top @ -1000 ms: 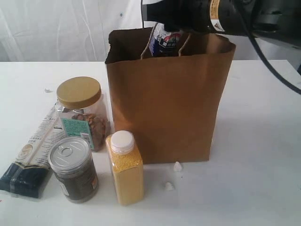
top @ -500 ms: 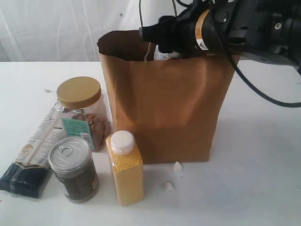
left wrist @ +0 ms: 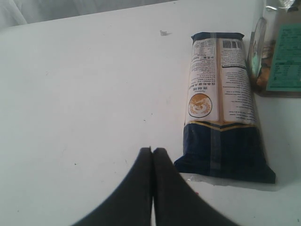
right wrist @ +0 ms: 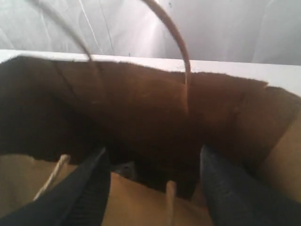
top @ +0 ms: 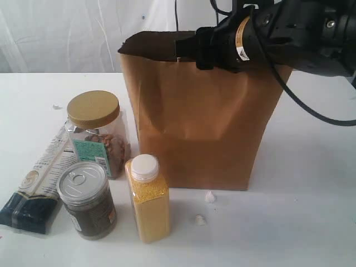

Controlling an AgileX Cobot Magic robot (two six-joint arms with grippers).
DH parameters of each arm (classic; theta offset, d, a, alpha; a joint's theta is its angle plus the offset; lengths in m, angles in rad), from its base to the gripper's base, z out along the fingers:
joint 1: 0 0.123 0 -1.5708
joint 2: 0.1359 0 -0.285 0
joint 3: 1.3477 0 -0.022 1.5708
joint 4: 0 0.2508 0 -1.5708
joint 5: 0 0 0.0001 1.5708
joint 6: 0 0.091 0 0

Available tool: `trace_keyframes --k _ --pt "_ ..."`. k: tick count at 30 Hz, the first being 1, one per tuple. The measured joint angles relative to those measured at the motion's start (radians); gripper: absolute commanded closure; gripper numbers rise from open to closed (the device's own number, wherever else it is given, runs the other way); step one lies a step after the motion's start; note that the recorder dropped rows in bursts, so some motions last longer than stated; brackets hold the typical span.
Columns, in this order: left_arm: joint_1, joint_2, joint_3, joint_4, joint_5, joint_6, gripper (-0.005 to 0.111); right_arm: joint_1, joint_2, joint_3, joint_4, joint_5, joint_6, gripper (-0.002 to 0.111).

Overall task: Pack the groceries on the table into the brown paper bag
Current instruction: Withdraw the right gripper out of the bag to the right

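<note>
The gripper [left wrist: 152, 150] shows as two dark fingers [left wrist: 136, 188] pressed flat together, with only a thin seam between them and nothing held. It hangs over the white table [left wrist: 84, 103]. A packet [left wrist: 221, 101] lies flat on the table just beside the fingertips, apart from them. Its navy end is nearest the gripper and its white end points away. The white part carries small printed text, a round gold emblem [left wrist: 200, 104] and a barcode [left wrist: 231, 44] at the far end. A jar [left wrist: 277, 47] with a teal label stands right against the packet's white end, cut off by the frame. A tiny scrap [left wrist: 163, 33] lies farther off.
</note>
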Motion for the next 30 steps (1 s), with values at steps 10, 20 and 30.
trace_keyframes --k 10,20,30 --pt "0.000 0.000 0.000 0.000 0.000 0.000 0.107 0.000 -0.005 0.000 0.049 0.025 -0.129 0.044" --pt "0.000 0.000 0.000 0.000 0.000 0.000 0.107 0.000 -0.179 -0.061 0.056 -0.059 -0.136 0.044" --pt "0.000 0.000 0.000 0.000 0.000 0.000 0.107 -0.044 -0.448 0.012 -0.199 0.568 -0.522 0.108"
